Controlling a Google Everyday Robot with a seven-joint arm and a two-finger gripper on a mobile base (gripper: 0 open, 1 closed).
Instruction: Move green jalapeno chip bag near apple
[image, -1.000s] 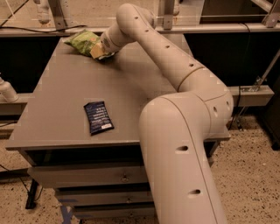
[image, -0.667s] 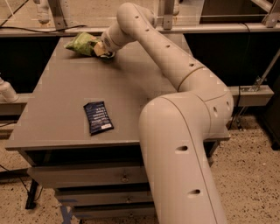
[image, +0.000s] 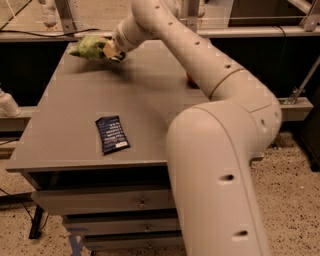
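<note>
The green jalapeno chip bag is at the far left of the grey table, in my gripper's grasp. My gripper is shut on the bag's right end and holds it just above the tabletop, with a shadow beneath it. Only a red-orange sliver of the apple shows, at the table's far right; my arm hides the rest. The bag is well to the left of the apple.
A small dark blue flat packet lies near the table's front edge. My large white arm covers the right side of the table. Drawers sit under the tabletop. Dark benches and a rail stand behind it.
The gripper and the green bag have shifted slightly to the left at the far edge of the table. The blue packet has not moved.
</note>
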